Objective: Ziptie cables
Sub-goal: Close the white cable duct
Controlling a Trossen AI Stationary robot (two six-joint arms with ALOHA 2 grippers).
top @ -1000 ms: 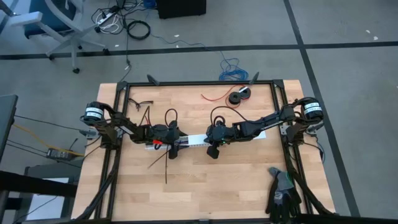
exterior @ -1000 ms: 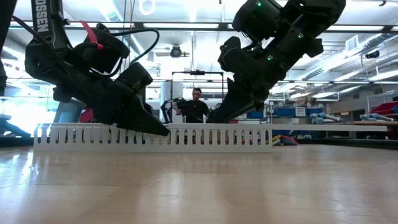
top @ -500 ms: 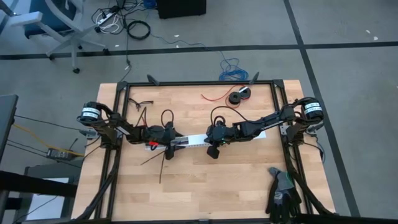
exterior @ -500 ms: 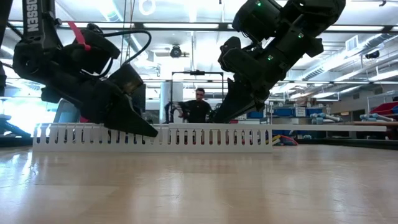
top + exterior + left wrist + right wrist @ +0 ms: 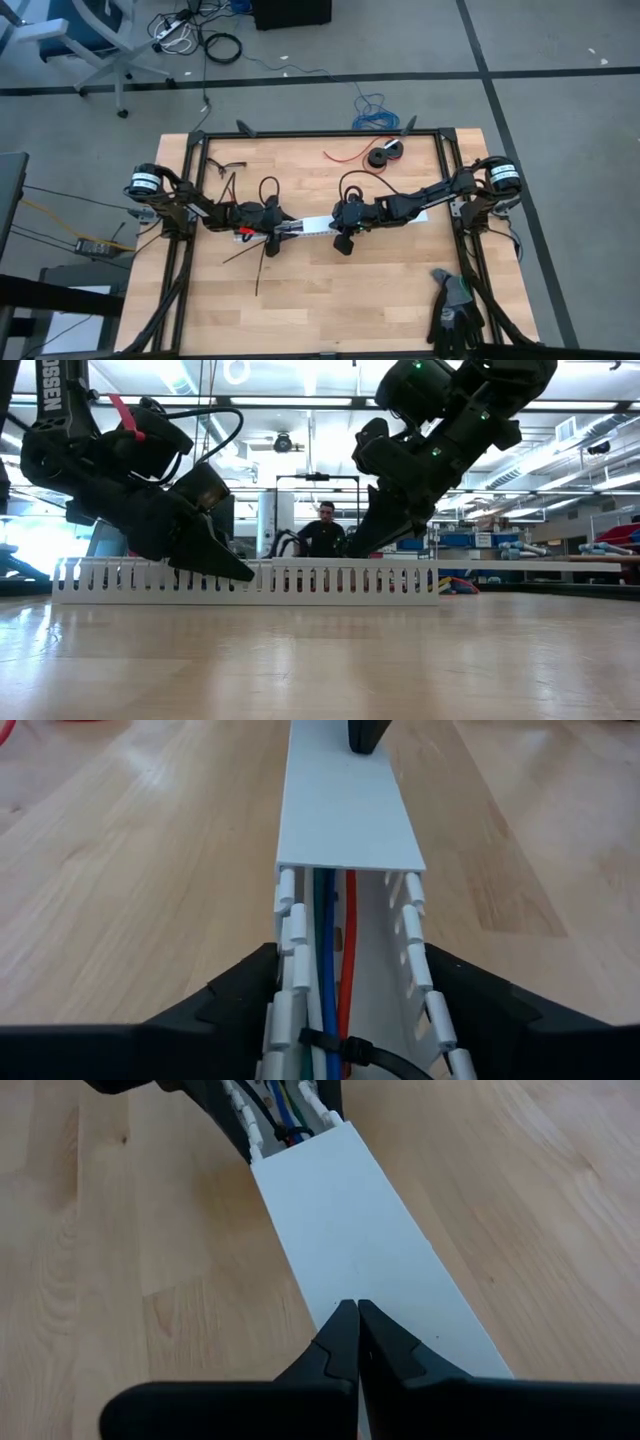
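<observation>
A white slotted duct [image 5: 315, 226] lies flat across the table's middle. The cables [image 5: 330, 970], green, blue, red and white, run inside its uncovered left part, with a black ziptie [image 5: 345, 1046] looped around them. A flat white cover [image 5: 350, 1210] closes the rest of the duct. My left gripper [image 5: 350, 965] is part shut, with one finger on either side of the duct's uncovered part. My right gripper [image 5: 356, 1308] is shut and stands on the cover farther right [image 5: 345, 228]. My left gripper has one finger [image 5: 245, 995] close to each slotted side wall [image 5: 288, 935] of the duct, slanting down from the table's left. Whether the fingers touch the walls I cannot tell. My right gripper presses its shut fingertips [image 5: 352, 553] down on the duct's cover [image 5: 340, 1270], slanting down from the table's right; the duct stays flat on the table.
Two straight black strips [image 5: 255, 268] lie on the wood near the left gripper. A thin red wire [image 5: 345, 156] and a black spool [image 5: 383, 155] sit near the far edge. Dark gloves [image 5: 455, 310] lie at the near right corner. A person stands in the room behind [image 5: 325, 530].
My left gripper has moved a little along the duct toward the table's left edge, and closed a little further. The black strips beside it have shifted left with it. The duct and my right gripper have kept still.
</observation>
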